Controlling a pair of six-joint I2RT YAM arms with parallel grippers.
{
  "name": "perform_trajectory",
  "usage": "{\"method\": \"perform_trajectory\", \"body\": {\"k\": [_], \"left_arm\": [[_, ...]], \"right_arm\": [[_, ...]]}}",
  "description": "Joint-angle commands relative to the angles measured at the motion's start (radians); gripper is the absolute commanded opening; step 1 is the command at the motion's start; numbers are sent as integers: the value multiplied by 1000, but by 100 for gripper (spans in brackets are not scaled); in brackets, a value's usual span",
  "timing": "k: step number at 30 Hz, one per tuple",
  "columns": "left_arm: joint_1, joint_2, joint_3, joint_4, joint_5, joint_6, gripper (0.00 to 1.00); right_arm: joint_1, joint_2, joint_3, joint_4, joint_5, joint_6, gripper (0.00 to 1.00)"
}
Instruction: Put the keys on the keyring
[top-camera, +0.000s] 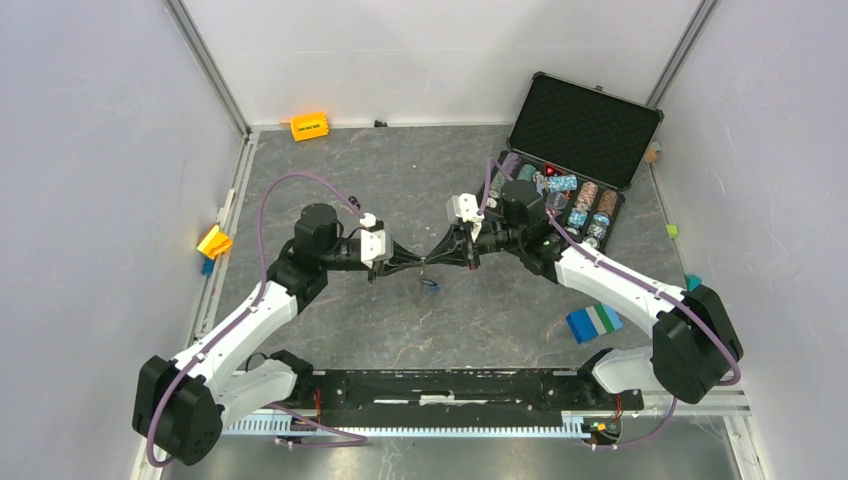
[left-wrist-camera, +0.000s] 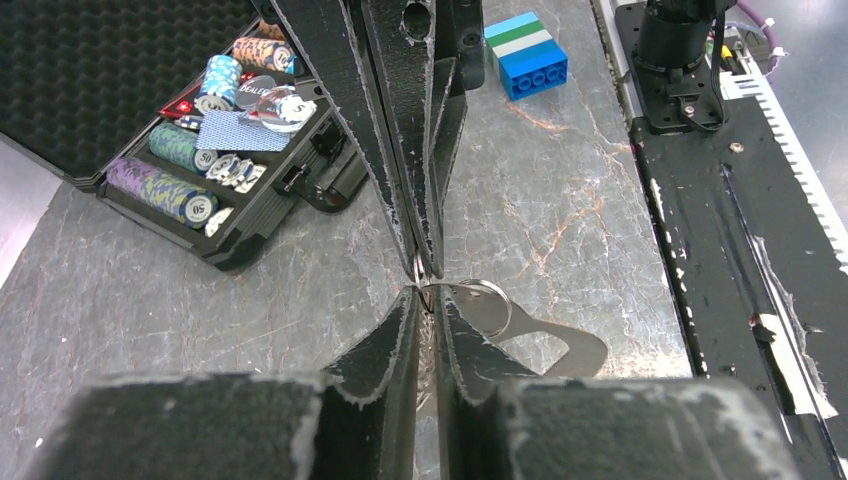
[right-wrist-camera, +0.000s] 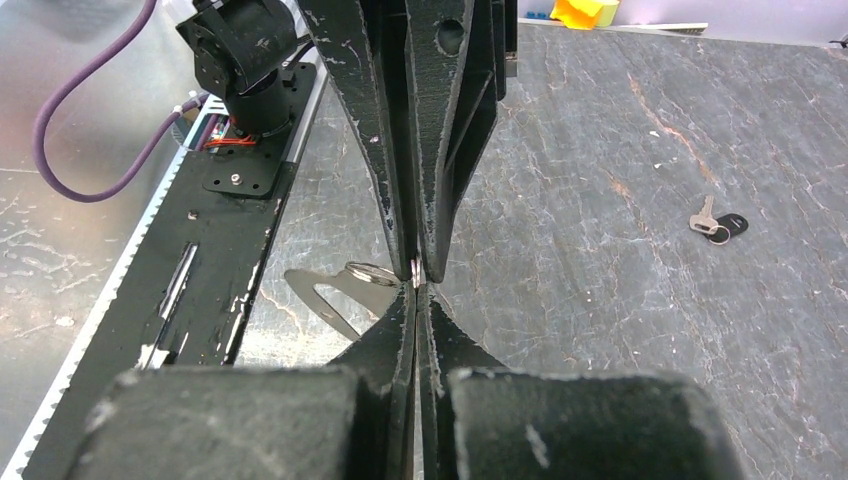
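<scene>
Nearest the bases, a stack of blue, green and white toy bricks (top-camera: 593, 322) is seen on the marbled grey table (top-camera: 400, 170), at 4 o'clock from the table's middle. Over the middle, the left gripper (top-camera: 412, 264) and the right gripper (top-camera: 440, 258) are set tip to tip above the surface. The left gripper is clenched on the split ring (left-wrist-camera: 482, 293) of the keyring (left-wrist-camera: 560, 350), with the wire pinched at its fingertips. In the left wrist view the keyring's flat grey part is seen at 4 o'clock from that pinch, on the base side. The right gripper is squeezed fully closed at the same spot; whether the wire is caught in it cannot be told. In the right wrist view a black-headed key (right-wrist-camera: 718, 222) is seen lying on the table at 3 o'clock from the tips, well apart from the keyring. Farther off, an open poker chip case (top-camera: 585, 125) is placed at 1 o'clock, and an orange block (top-camera: 309, 126) at 11 o'clock by the back wall.
</scene>
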Motion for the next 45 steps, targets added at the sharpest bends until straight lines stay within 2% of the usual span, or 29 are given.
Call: {"method": "perform_trajectory", "body": {"k": [1,5,7,8,11,13,17,21,26,31,39,45], "left_arm": [[5,4,6,62,35,-46,14],[5,4,3,67,34,-52,3],[5,-1,0,73,25,-63,2],[4,-5,-4,83,11,-78,2],[8,-26,-11,89,-49,-116,2],[16,-48,0,40,-56,-91,2],[40,-74,77,-198,-94,11,2],[62,-112,155,-421,-180,82,2],[83,-164,248,-648,-273,111,2],[86,-187,327,-798,-363,115,2],[86,-184,412,-946,-445,126,2],[92,-188,416,-974,-485,120,2]], "right_arm": [[-3,-4,0,41,-16,3,0],[-2,0,-2,44,-17,4,0],[-2,3,-2,43,-11,5,1],[-2,5,0,38,-2,5,6],[-3,13,26,-33,23,-47,32],[-2,13,46,-84,57,-92,42],[-9,8,92,-153,148,-152,57],[-32,38,153,-170,199,-158,64],[-53,154,271,-215,319,-178,65],[-50,354,478,-268,342,-186,65],[-12,727,875,-341,362,-159,60],[35,954,1148,-342,387,-100,60]]}}
